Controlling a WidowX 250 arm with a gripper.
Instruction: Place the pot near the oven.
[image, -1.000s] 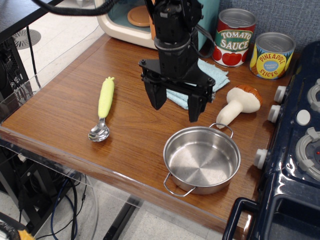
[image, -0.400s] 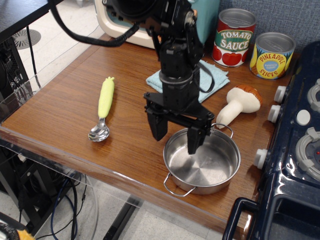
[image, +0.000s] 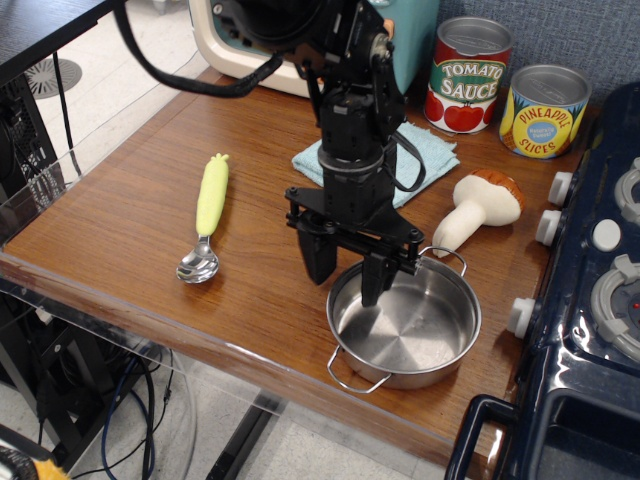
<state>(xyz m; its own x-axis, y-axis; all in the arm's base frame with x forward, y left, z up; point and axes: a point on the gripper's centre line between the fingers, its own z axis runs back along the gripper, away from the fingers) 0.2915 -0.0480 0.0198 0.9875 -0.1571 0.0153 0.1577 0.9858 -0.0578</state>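
The shiny steel pot (image: 415, 325) with two wire loop handles stands near the table's front edge, right of centre. My black gripper (image: 347, 278) points down over the pot's left rim. One finger (image: 320, 262) is outside the rim and the other is inside the pot; the jaws stand partly closed with a gap still between them. The cream and teal oven (image: 245, 68) is at the back of the table, mostly hidden behind my arm.
A green-handled spoon (image: 207, 215) lies to the left. A blue cloth (image: 425, 155), a toy mushroom (image: 478, 205), a tomato sauce can (image: 469, 75) and a pineapple can (image: 543, 110) are behind the pot. The dark navy stove (image: 590, 300) stands at the right.
My gripper came down and forward from above the cloth to the pot's left rim, and its fingers have narrowed around the rim. The pot has not moved.
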